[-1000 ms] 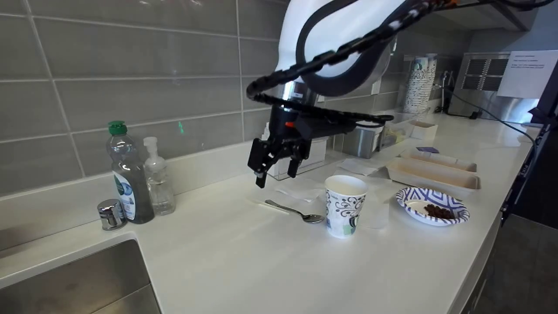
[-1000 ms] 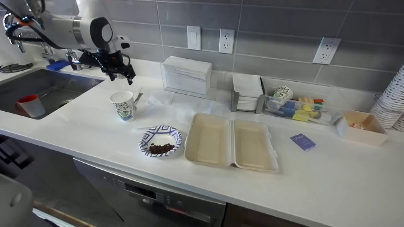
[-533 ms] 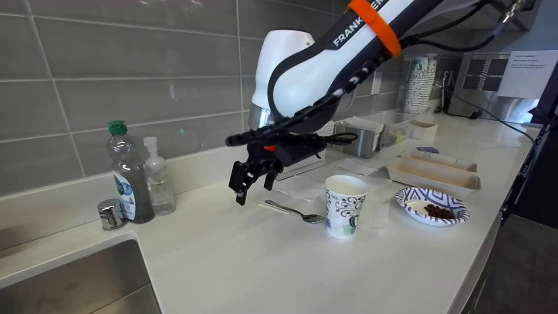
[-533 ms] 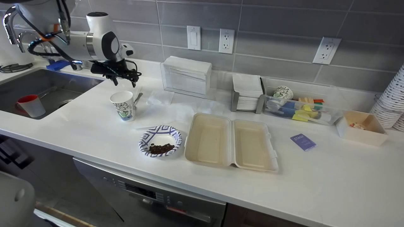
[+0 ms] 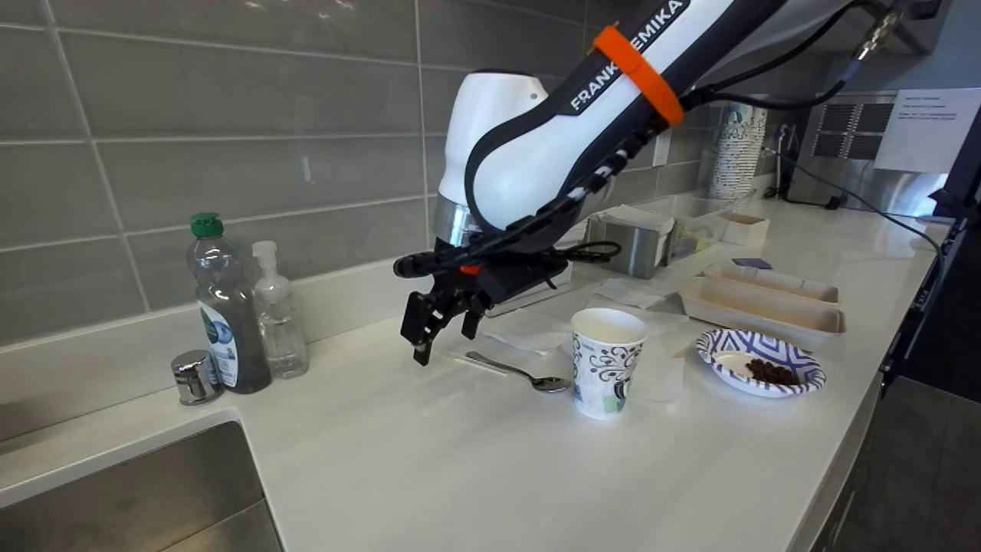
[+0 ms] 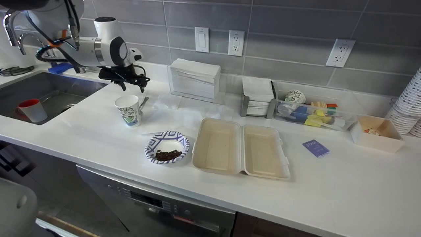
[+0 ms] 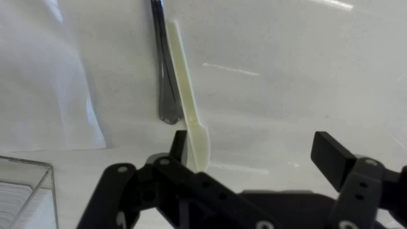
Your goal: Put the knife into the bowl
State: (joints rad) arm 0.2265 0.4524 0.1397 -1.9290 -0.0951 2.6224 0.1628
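A pale cream plastic knife (image 5: 477, 364) lies on the counter beside a dull grey metal spoon (image 5: 521, 372). In the wrist view the knife (image 7: 187, 101) lies along the spoon's handle (image 7: 168, 98), its blade end close to my left finger. The patterned paper bowl (image 5: 755, 341) stands farther along the counter; it also shows in an exterior view (image 6: 166, 135) with dark brown bits inside. My gripper (image 5: 446, 345) is open and empty, above the counter near the blade end. It also shows in an exterior view (image 6: 133, 89) and the wrist view (image 7: 251, 140).
A paper cup (image 5: 609, 364) stands by the spoon's head. Napkins (image 5: 529, 331) lie behind the spoon, before a napkin box (image 6: 194, 80). An open takeout box (image 6: 217, 144) is beside the bowl. Soap bottles (image 5: 230, 322) stand by the sink (image 5: 146, 491).
My gripper has come lower and moved toward the knife's blade end, leftward in one exterior view and slightly rightward in another, staying open. The knife, spoon, cup and bowl have not moved.
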